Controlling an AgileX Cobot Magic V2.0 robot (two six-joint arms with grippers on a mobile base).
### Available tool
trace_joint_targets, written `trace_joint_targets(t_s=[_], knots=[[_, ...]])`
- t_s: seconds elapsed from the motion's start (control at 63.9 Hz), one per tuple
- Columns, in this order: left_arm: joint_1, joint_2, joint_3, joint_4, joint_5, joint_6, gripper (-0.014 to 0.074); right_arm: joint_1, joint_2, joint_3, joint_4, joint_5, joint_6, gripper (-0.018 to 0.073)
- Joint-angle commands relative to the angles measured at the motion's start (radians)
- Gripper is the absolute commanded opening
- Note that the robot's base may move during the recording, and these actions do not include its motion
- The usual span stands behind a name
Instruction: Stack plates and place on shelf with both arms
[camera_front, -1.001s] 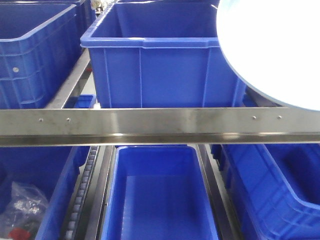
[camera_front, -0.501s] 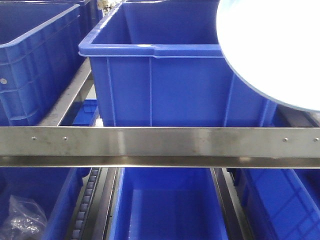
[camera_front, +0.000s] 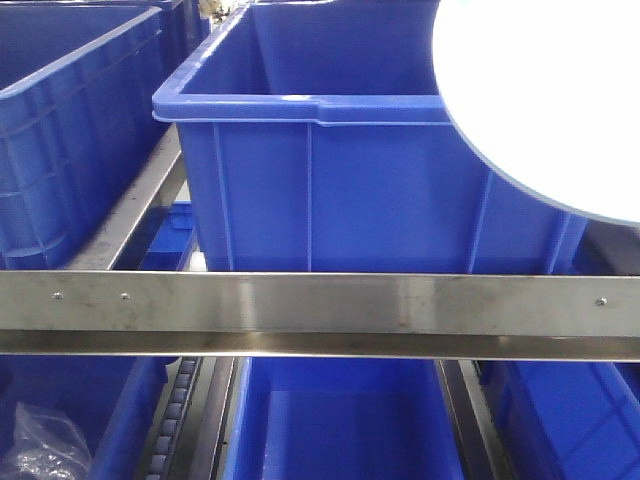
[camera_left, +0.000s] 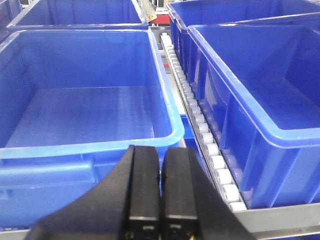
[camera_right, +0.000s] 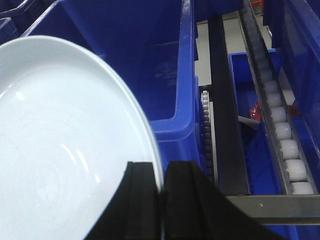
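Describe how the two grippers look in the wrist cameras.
Left gripper: two matte black, blocky rectangular fingers that flare into a wider black base, with small yellowish marks near the bottom edge. Right gripper: the same black, flat-faced fingers and flared base. No cables or arm links are in view.

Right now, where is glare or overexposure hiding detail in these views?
Front view: the plate is blown out to plain white, and the shelf rail carries a bright streak. Right wrist view: small highlights on the plate by the right claw. Left wrist view: evenly lit, with mild sheen on the crate.
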Motion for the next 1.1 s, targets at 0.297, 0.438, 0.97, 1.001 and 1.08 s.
trace_joint_targets(t_s=[0.297,0.438,0.97,1.001,1.08], knots=[[0.0,0.006,-0.029,-0.009,-0.092,-0.005,0.0083,-0.005,0.003,-0.03,0.008,-0.092,-0.004,0.005],[0.0,0.006,-0.029,-0.009,-0.092,-0.005,0.0083,-0.003,0.003,-0.042,0.008,-0.119,-0.004,0.005],[0.0,0.006,-0.029,-0.009,-0.092,-0.005,0.0083,0.037,0.48,-0.519,-0.065,-0.161,-0.048,0.005],[0.0,0.006,-0.029,-0.009,-0.092,-0.005,0.0083,0.047,0.515,-0.547,-0.065,-0.169,-0.048,0.005],[0.0,0.006,-0.029,-0.009,-0.092,-0.005,0.0083,0.073,0.61,-0.622,-0.066,-0.178,-0.048,0.0052]])
